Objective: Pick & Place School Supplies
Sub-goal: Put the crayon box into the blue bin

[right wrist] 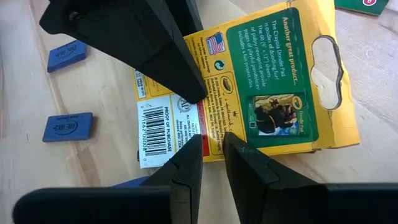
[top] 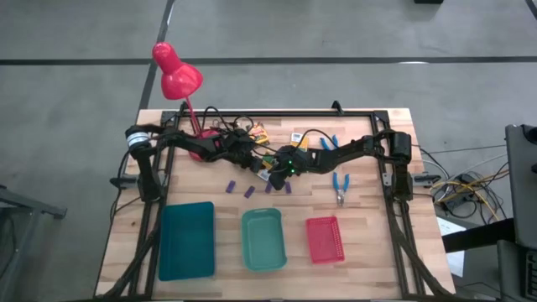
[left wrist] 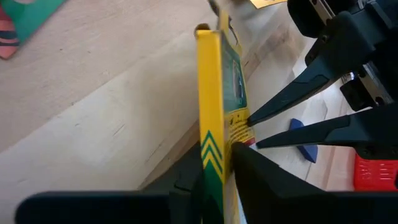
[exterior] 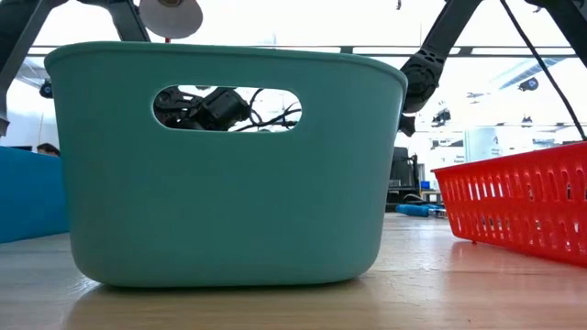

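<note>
Yellow card makes the crayon box [top: 270, 165] light, stiff across its face and easily crushed at the corners; its thin edge is the place to pinch. From above, both tools meet over it, well behind the green tray [top: 263, 240] on the worktop [top: 369, 252]. Low view: the tray hides the box. Left wrist: the left tool [left wrist: 217, 165] pinches the box's edge. Right wrist: the right tool [right wrist: 212, 149], nearly closed, sits at the box's lower edge; whether it grips, I cannot tell.
</note>
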You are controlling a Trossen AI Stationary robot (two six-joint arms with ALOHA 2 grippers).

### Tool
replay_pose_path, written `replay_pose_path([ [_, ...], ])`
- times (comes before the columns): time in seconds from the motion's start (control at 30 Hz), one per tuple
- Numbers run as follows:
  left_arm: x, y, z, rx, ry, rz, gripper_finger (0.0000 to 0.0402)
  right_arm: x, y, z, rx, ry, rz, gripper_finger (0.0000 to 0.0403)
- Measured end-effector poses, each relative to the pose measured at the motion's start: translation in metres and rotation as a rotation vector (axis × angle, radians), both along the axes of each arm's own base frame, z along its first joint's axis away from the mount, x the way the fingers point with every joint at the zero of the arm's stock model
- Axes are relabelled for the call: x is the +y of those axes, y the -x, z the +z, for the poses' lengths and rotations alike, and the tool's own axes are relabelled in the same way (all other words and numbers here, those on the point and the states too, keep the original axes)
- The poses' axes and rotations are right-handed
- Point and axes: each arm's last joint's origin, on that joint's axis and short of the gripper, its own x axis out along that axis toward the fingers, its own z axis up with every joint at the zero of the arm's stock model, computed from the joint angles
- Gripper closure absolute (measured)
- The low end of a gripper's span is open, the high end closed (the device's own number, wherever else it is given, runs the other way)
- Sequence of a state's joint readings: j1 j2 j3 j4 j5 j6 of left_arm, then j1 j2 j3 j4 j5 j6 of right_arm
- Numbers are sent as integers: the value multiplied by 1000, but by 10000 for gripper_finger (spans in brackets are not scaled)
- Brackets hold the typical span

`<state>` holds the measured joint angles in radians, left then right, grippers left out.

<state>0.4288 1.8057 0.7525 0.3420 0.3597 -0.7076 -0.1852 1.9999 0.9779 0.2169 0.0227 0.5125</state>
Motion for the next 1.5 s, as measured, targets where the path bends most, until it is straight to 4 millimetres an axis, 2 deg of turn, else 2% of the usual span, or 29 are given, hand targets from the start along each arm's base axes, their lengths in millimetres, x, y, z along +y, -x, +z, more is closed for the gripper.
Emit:
replay_pose_path([
  [0.2, 1, 0, 0, -2, 13, 6, 362, 0, 0, 0, 0, 0, 0, 335],
  [0.4, 1, 1, 0, -2, 12, 7, 353, 0, -1, 2, -16, 4, -1, 335],
  [0.6, 1, 1, 0, -2, 13, 6, 357, 0, 3, 19, -33, 36, 4, 335],
  [0.77, 2, 1, 0, -1, 14, 7, 357, 0, 6, 51, -110, 77, -22, 335],
  [1.0, 2, 1, 0, -1, 28, 18, 357, 1, 15, 76, -118, 114, -31, 335],
  [1.23, 2, 1, 2, -7, 31, 24, 357, -1, 30, 81, 10, 184, -154, 335],
  [1.5, 3, 1, 3, -9, 42, 33, 358, 3, 33, 85, 20, 223, -94, 335],
])
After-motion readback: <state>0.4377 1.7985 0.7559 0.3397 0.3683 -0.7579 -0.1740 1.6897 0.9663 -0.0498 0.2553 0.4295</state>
